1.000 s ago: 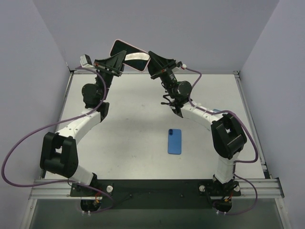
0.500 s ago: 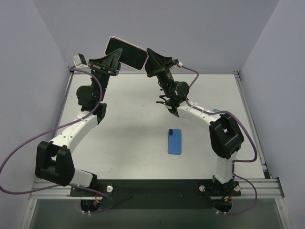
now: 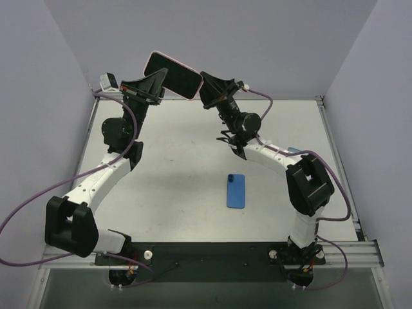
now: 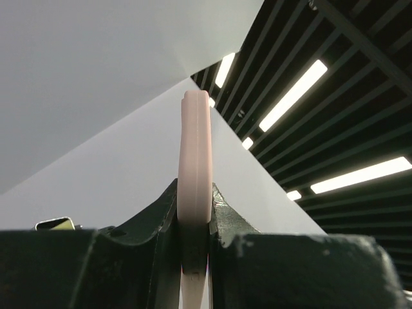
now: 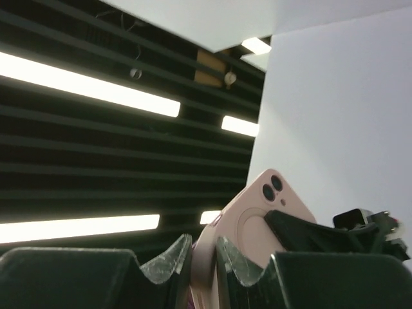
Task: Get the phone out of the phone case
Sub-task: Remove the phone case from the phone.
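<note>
Jaws clenched on the pink phone case [image 5: 257, 219] from opposite ends, my left gripper [image 4: 194, 222] and right gripper [image 5: 203, 257] hold it high over the far edge of the table [image 3: 180, 167], the phone [image 3: 174, 72] seated inside, so I can flex it free.

Pink case [image 5: 248, 225] w/ black screen [image 3: 172, 75], blue phone [image 3: 236, 190], purple cables [image 3: 260, 95], off-white table [image 3: 180, 174].
</note>
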